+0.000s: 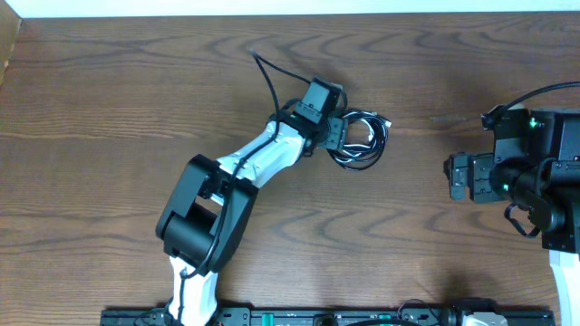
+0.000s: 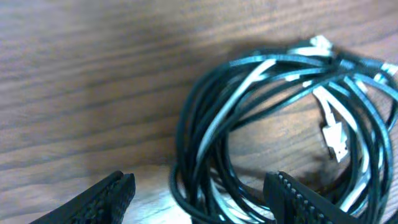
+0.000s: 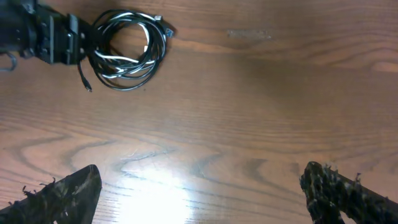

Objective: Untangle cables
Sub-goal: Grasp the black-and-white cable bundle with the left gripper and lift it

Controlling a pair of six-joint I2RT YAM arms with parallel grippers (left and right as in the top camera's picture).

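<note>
The cables (image 1: pixel 364 141) lie bunched in one small coil on the wooden table, right of centre, about midway between front and back. Close up, the coil (image 2: pixel 205 124) shows several black loops with a white cord and its white plug (image 2: pixel 334 135) threaded through. My left gripper (image 1: pixel 338 133) is at the coil's left edge. Its jaws stand open, one on each side of the nearest strands (image 2: pixel 200 186), with gaps to both fingers. My right gripper (image 1: pixel 456 177) hovers open at the right side, nothing between its fingers (image 3: pixel 200 177). From there the coil (image 3: pixel 134 78) sits far off, upper left.
The left arm's own thick black wire (image 1: pixel 266 76) arches up behind its wrist. A black rail (image 1: pixel 317 317) runs along the table's front edge. The table's back edge (image 1: pixel 272 13) lies well beyond the coil. Bare wood separates the coil from the right arm.
</note>
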